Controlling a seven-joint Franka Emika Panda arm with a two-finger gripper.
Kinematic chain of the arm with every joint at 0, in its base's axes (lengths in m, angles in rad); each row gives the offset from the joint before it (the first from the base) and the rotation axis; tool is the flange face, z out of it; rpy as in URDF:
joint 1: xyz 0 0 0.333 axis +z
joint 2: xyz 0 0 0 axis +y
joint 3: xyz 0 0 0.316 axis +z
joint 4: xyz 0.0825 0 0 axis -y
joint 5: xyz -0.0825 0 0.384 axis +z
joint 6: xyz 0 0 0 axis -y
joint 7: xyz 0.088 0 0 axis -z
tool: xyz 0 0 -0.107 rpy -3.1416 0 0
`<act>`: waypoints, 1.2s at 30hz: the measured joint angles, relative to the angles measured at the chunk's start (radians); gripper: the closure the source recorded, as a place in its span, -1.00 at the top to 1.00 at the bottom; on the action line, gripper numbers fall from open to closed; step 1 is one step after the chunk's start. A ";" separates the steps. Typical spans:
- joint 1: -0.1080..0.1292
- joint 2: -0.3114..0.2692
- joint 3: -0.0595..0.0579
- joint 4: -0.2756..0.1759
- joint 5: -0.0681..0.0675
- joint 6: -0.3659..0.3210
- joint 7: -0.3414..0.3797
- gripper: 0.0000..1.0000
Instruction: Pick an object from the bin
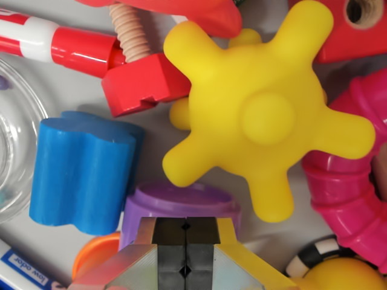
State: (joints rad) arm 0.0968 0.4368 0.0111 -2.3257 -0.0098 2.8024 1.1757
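My gripper (186,251) is at the bottom middle of the wrist view, its two dark pads pressed together with nothing between them. Just beyond its tips lies a purple round cup (181,206), partly hidden by the fingers. A large yellow spiky ball (263,115) fills the centre, above and to the right of the gripper. A blue lobed block (81,172) stands to the left of the gripper.
A red clamp with a beige screw (140,78), a red-and-white marker (54,42), a clear plastic dish (15,145), a pink ribbed ring (351,181), an orange piece (97,254), a red block (357,30) and a yellow toy (338,275) crowd the grey bin floor (78,93).
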 joint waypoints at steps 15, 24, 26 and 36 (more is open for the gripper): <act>0.000 -0.125 0.001 -0.023 0.000 -0.108 0.000 -1.00; 0.000 -0.208 0.001 -0.028 0.002 -0.190 -0.001 -1.00; 0.000 -0.230 0.001 -0.028 0.003 -0.213 -0.002 -1.00; 0.000 -0.328 0.001 -0.020 0.005 -0.326 -0.003 -1.00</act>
State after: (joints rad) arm 0.0967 0.1087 0.0124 -2.3462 -0.0044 2.4765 1.1731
